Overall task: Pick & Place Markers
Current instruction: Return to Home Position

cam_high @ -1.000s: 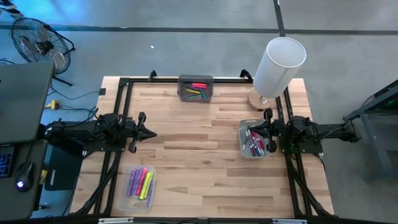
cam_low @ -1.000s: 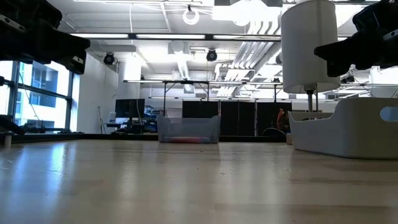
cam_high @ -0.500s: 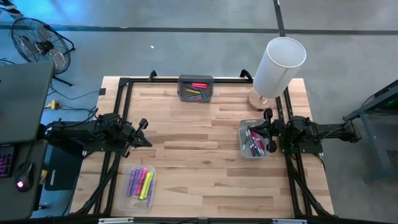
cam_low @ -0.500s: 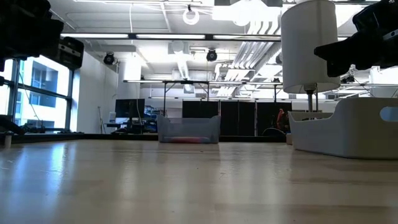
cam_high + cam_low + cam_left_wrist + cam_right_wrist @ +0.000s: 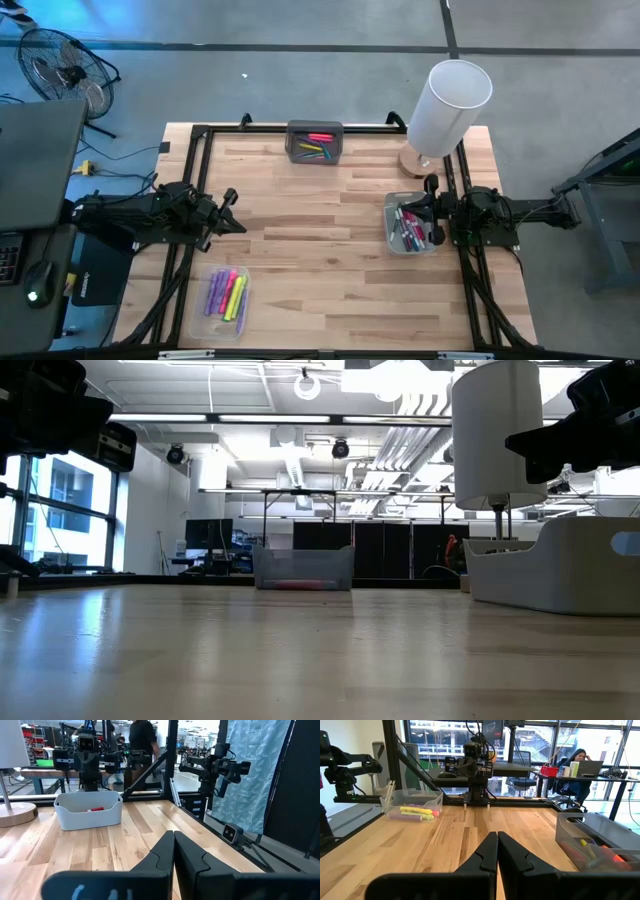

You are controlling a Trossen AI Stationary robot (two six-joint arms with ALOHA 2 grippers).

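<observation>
Markers (image 5: pixel 226 294) in three well-apart trays (image 5: pixel 315 125)

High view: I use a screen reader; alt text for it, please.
Seen from above, a wooden table holds markers sorted into a front-left tray, a back bin and a right bin. The left gripper and the right gripper, both shut, sit at opposite sides.

I am seeing the purple, pink and yellow markers (image 5: pixel 227 293) lying flat, side by side, in the clear tray (image 5: pixel 226 267) on my left; the yellow, green and orange-red markers (image 5: pixel 315 149) are lying at angles in the dark tray (image 5: pixel 315 124) at the far edge; the red, pink and white-barrelled markers (image 5: pixel 410 230) are lying heaped in the pale tray (image 5: pixel 388 222) on my right.
</observation>
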